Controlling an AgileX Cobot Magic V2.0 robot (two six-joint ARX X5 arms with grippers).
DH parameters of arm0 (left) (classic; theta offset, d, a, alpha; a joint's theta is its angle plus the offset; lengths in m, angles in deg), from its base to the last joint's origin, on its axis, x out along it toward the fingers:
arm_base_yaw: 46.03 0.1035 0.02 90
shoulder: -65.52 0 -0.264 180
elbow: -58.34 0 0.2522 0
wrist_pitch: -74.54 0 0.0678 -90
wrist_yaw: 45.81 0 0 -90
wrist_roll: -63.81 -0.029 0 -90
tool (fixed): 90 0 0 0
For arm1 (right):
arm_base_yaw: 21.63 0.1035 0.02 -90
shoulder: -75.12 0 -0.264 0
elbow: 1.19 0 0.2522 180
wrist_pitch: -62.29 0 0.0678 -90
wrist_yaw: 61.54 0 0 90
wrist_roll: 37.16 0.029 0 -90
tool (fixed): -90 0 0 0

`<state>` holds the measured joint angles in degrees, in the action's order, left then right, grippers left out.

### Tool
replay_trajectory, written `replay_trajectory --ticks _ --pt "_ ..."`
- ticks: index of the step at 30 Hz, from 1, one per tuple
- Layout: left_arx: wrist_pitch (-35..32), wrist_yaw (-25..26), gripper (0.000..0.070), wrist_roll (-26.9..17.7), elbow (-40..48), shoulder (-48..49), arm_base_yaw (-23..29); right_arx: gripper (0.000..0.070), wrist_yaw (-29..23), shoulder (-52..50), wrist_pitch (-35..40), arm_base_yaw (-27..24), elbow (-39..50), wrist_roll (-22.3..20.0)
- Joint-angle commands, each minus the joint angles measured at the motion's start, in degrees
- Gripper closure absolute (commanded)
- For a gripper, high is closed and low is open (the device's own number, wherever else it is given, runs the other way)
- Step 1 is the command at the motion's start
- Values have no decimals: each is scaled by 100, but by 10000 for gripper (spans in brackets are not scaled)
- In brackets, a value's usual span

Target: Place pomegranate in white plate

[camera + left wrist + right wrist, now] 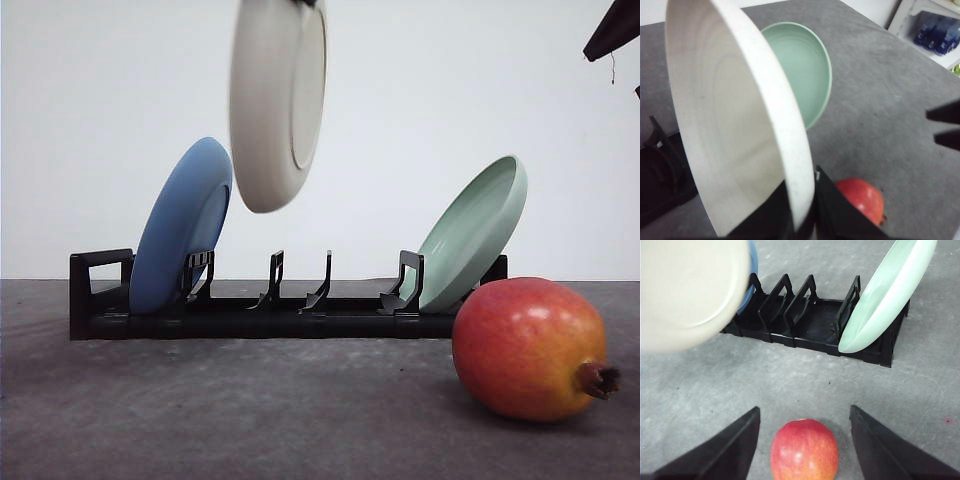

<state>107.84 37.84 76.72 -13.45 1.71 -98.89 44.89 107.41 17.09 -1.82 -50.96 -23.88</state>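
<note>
The white plate [277, 100] hangs in the air on its edge, almost upright, above the black dish rack [250, 315] and clear of it. In the left wrist view the left gripper [802, 210] is closed on the rim of the white plate [735, 125]; one dark finger [840, 212] lies against the outer side of the rim and the other against the inner side.

In the front view the pomegranate [530, 347] rests on the grey surface [250, 420] at about 4 o'clock from the rack, in front of the rack's right end. Its brown crown [598, 379] points toward 3 o'clock. It is well apart from the white plate.

The blue plate [180, 228] stands tilted in the left slot of the rack, and the mint-green plate [475, 232] leans in the right slot. The slots between them hold nothing.

In the right wrist view the right gripper [805, 440] is open above the surface, with the pomegranate [804, 449] between its two fingers [735, 447]. The fingers do not touch the fruit. The rack [815, 322] and the mint-green plate are at about 12 to 1 o'clock from the fruit, farther from the camera; the white plate is at about 11 o'clock, in the air near the camera.
</note>
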Motion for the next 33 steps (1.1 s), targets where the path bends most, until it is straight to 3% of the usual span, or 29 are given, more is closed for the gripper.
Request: replay_trajectory --ticks 1,6,18,28,33 --pt "60 -220 697 -83 39 71 -169 338 0 17 55 26 -98 -22" --pt "209 -754 697 -272 470 491 -624 337 0 17 55 26 -98 -22" --pt "1036 -1566 696 -1380 1246 672 -1692 338 -21 17 56 26 -98 -25" --pt "1376 -1744 697 -2918 1251 -293 -2071 338 -37 17 117 26 -98 -26" --pt "1352 -2001 695 -3280 1249 -973 -2109 337 -36 17 142 26 -98 -26"
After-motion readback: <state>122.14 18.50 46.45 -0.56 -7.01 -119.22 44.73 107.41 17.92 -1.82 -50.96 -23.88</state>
